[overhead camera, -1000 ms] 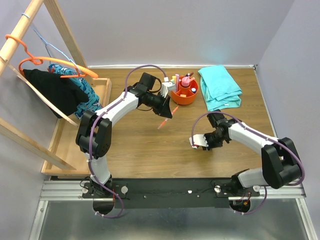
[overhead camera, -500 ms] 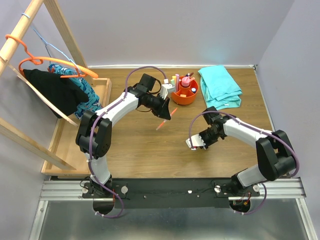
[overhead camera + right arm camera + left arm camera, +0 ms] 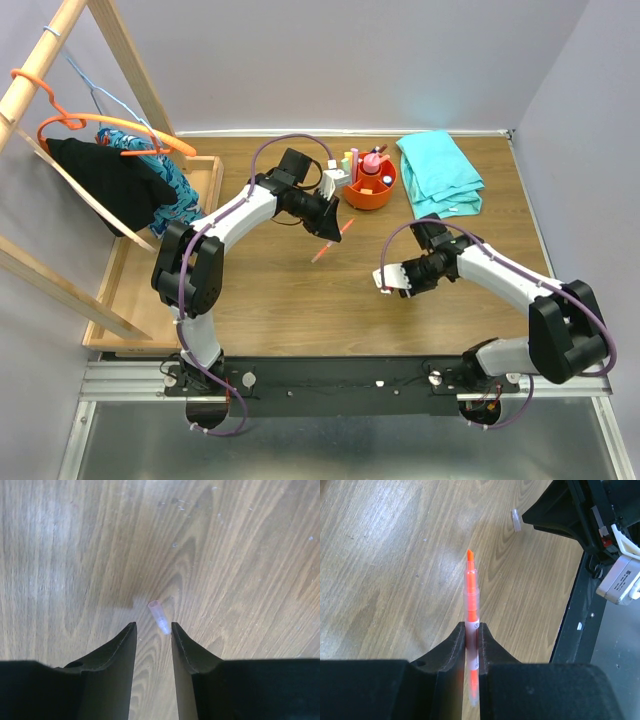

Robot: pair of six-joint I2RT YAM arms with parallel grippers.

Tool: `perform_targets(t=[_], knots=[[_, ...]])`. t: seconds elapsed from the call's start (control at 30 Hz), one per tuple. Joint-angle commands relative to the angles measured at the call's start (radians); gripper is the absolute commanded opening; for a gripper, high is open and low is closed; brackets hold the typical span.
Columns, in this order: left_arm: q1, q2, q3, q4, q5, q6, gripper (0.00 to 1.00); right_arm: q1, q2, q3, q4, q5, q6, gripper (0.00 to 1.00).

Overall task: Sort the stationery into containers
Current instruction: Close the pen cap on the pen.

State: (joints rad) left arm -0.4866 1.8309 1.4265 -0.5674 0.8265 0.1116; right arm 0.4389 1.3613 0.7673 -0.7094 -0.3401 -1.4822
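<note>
Slippage threatens the clear cap (image 3: 158,615) lying on the bench (image 3: 75,555): right tool (image 3: 152,629), jaws narrowly apart at it, could flick it away. Left tool (image 3: 472,629) pinches the uncapped orange highlighter (image 3: 471,587) aloft.

1. An uncapped orange highlighter (image 3: 471,611) is held tip-out above the table (image 3: 280,300).
2. A small clear cap (image 3: 159,615) is laid flat on the table.
3. The orange tub (image 3: 368,199) is stood upright, a pink bottle (image 3: 371,162) kept inside.

Top camera high, near edge, looking down on table (image 3: 290,300); wrist cameras close, sharing clear cap (image 3: 516,520) (image 3: 160,617).
</note>
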Motion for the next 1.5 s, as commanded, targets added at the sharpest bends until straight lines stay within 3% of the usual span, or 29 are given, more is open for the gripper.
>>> perform_targets(t=[0.0, 0.13, 0.23, 0.47, 0.77, 1.47], knots=[[-0.010, -0.007, 0.011, 0.001, 0.034, 0.000, 0.02, 0.006, 0.010, 0.021, 0.039, -0.026, 0.126, 0.42], [-0.013, -0.019, -0.006, -0.009, 0.031, 0.006, 0.02, -0.022, 0.002, 0.093, 0.053, -0.078, 0.330, 0.41], [-0.024, -0.012, -0.011, -0.043, 0.039, 0.010, 0.02, -0.058, -0.017, 0.113, 0.013, -0.131, 0.372, 0.40], [-0.059, 0.025, -0.015, -0.088, 0.069, 0.002, 0.01, -0.072, -0.060, 0.038, -0.021, -0.099, 0.186, 0.40], [-0.064, 0.018, -0.049, -0.084, 0.017, 0.014, 0.01, -0.072, 0.002, 0.040, -0.025, -0.123, 0.007, 0.37], [-0.064, 0.039, -0.058, -0.094, 0.014, 0.028, 0.01, -0.072, 0.148, 0.038, 0.002, -0.119, -0.096, 0.32]])
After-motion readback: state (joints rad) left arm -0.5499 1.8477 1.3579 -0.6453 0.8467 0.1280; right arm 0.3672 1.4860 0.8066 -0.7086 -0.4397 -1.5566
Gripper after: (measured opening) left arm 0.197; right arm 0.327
